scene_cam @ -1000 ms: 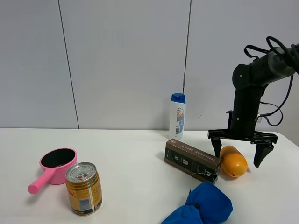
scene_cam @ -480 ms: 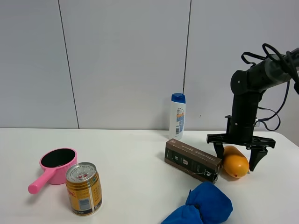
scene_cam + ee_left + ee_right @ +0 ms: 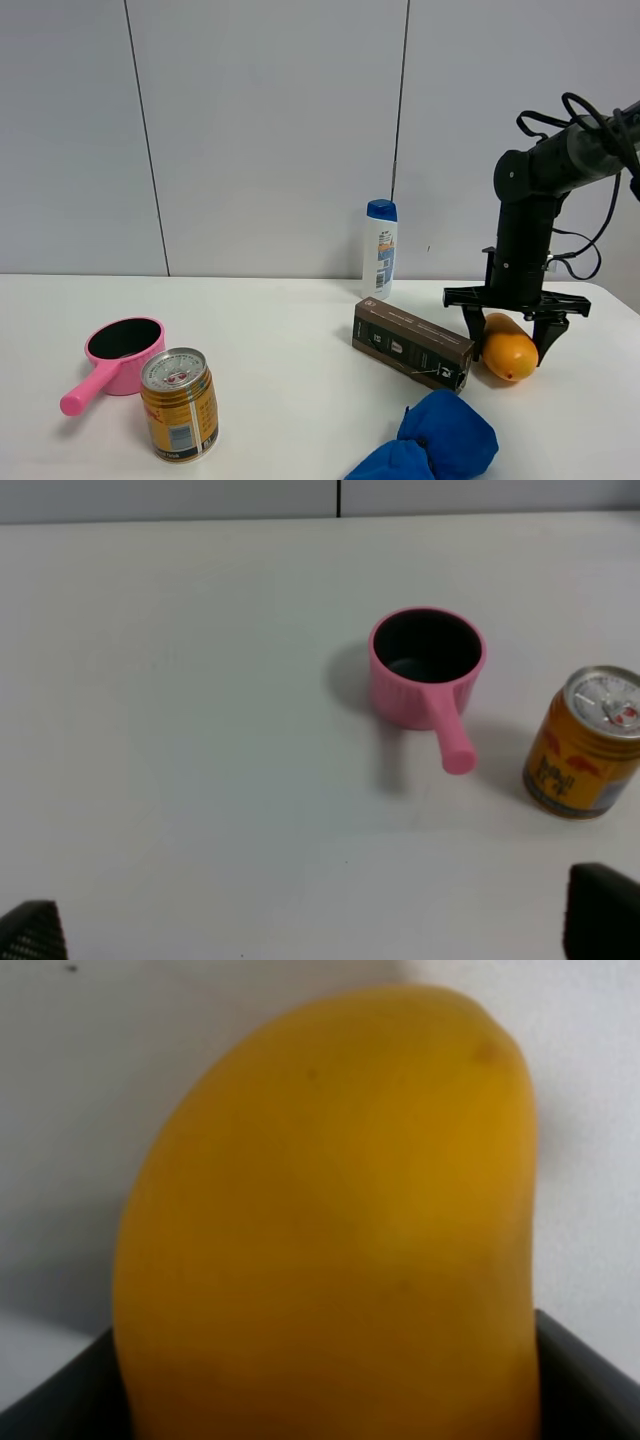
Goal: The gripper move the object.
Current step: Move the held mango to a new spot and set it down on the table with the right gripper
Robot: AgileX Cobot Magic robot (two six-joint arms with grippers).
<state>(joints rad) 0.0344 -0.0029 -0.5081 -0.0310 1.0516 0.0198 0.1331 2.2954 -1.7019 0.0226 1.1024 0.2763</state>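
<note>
The orange-yellow mango [image 3: 508,356] lies on the white table [image 3: 290,340] at the right, next to the end of a dark box. My right gripper [image 3: 508,342] points straight down over it, its two black prongs closed against the mango's sides. In the right wrist view the mango [image 3: 330,1230] fills the frame between the black finger bases. My left gripper [image 3: 315,925] is open and empty above the table's left part; only its fingertips [image 3: 600,910] show, and it is out of the exterior view.
A dark brown box [image 3: 412,343] lies just left of the mango. A blue cloth lump [image 3: 440,435] sits in front. A shampoo bottle [image 3: 380,248] stands behind. A gold can [image 3: 180,403] [image 3: 590,745] and a pink pot [image 3: 122,352] [image 3: 425,665] stand at the left.
My right gripper has come down over the mango and its prongs have narrowed from wide open until they press on the mango's sides. The mango has stayed on the table.
</note>
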